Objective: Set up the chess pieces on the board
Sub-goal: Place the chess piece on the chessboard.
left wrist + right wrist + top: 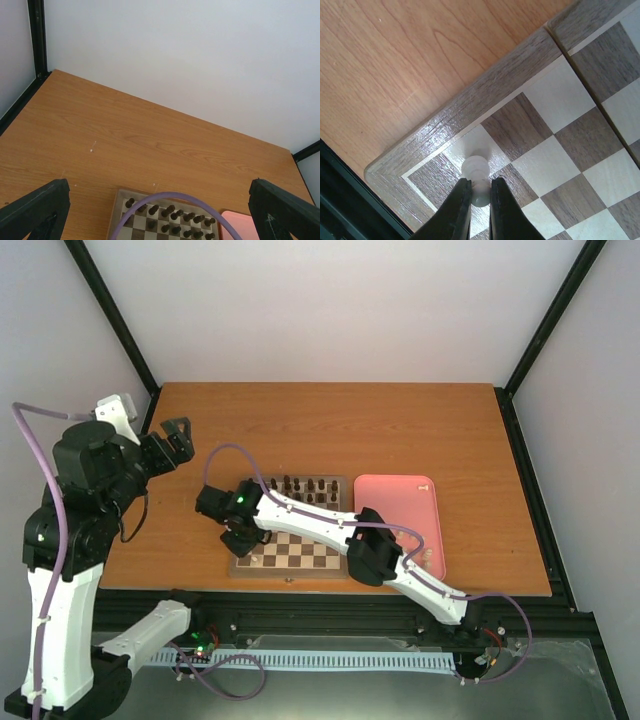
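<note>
The board (300, 555) lies on the table's near middle, also in the right wrist view (580, 90) and the left wrist view (131, 225). My right gripper (236, 536) (479, 196) is shut on a cream-white chess piece (476, 170) and holds it over the board's near left corner squares. Whether the piece touches the board I cannot tell. A few more cream pieces (428, 558) lie in the pink tray (395, 502). My left gripper (177, 440) (160, 235) is open and empty, raised over the table left of the board.
Dark brown chessmen (300, 485) stand in two rows on the board's far side, seen also in the left wrist view (175, 216). A purple cable (175, 199) arcs over the board. Black frame posts (110, 310) stand at the table's back corners.
</note>
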